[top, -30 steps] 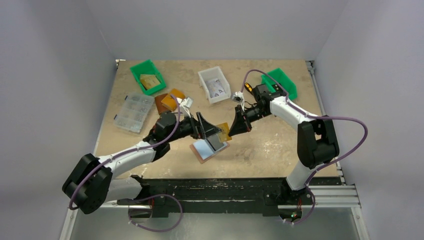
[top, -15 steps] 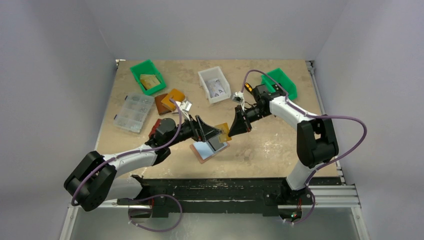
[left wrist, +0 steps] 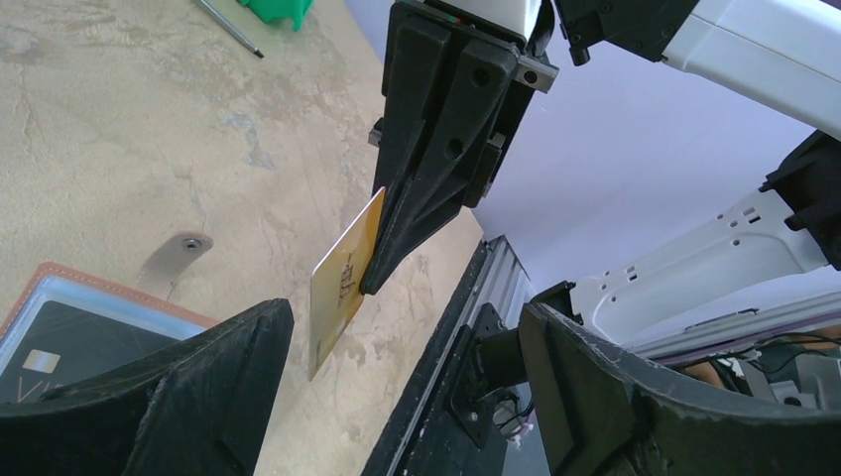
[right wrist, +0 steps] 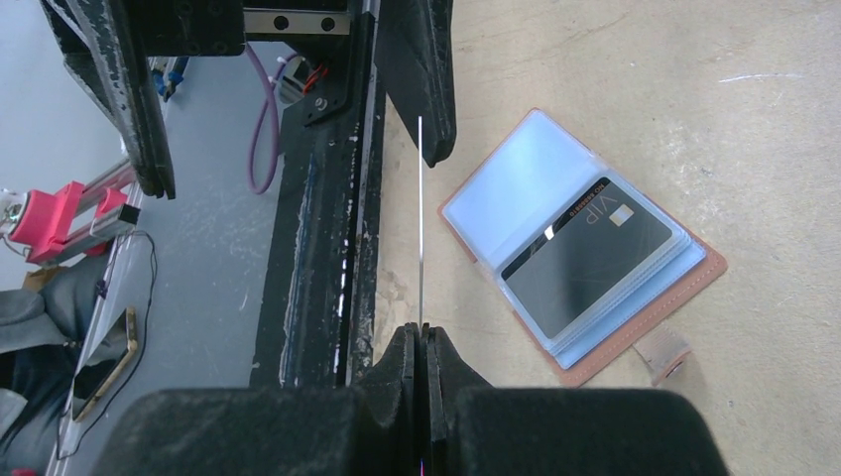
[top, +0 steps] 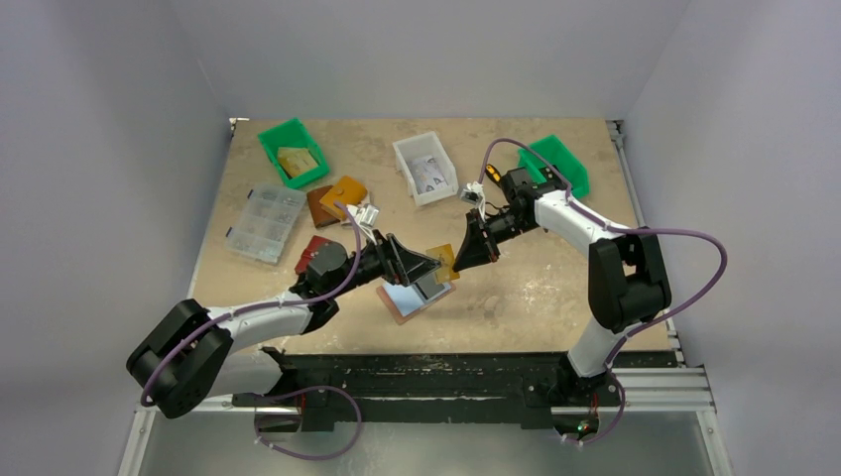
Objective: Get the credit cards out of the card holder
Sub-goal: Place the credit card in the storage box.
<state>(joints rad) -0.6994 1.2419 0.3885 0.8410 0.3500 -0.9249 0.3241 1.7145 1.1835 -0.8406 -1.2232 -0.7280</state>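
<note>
**One high overview, two close wrist views facing each other**

The top external camera sits high above and behind the robot. It looks down and forward from afar, and takes in the whole desk [top: 555, 293].

The left wrist camera rides low and close over the desk. It looks out between the fingers of the left gripper [top: 421, 266], straight at the right gripper [left wrist: 369, 283], which is near it.

The right wrist camera faces the opposite way, along its own fingers, down toward the near rail [right wrist: 317, 248].

All three views share the tan-gold card [top: 443, 260] and the card holder [right wrist: 585, 248]. Each wrist view also shows the other gripper.
</note>
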